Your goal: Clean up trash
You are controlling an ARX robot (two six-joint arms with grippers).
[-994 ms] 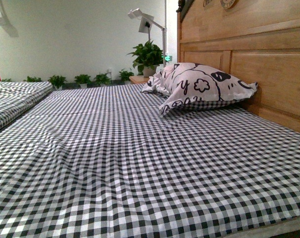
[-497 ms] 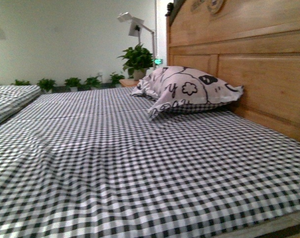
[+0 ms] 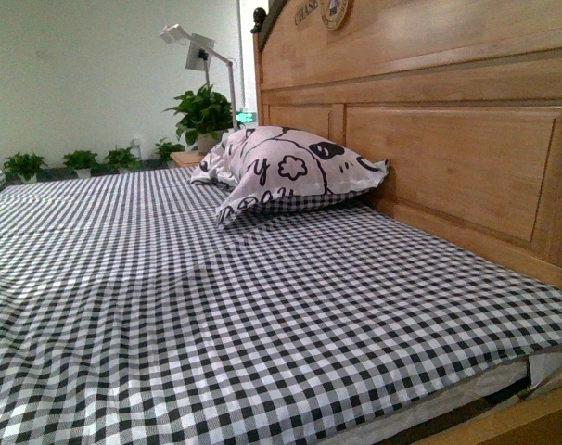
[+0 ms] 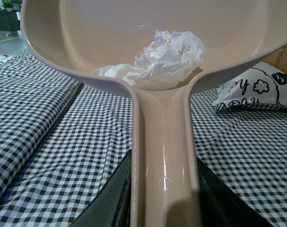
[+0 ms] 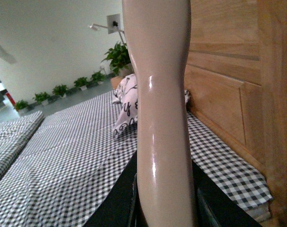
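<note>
The left gripper (image 4: 165, 208) is clamped on the handle of a pinkish-beige dustpan (image 4: 165, 156), its dark jaws pressing the handle from both sides at the near edge of the left wrist view. Inside the pan's bowl, close to where the handle joins it, lies the trash (image 4: 165, 59), a crumpled white wad resting against the pan's back wall. The right gripper (image 5: 165, 208) grips a similar glossy beige handle (image 5: 162, 94) that rises upright through the right wrist view; what that handle belongs to cannot be told. Beneath both arms spreads a black-and-white checked bedsheet (image 3: 262, 306). Farther off a white pillow with black cartoon print (image 3: 295, 171) leans against the wooden headboard (image 3: 448, 139), and beyond it stand a potted plant (image 3: 205, 111) and a white lamp (image 3: 199, 51)
</note>
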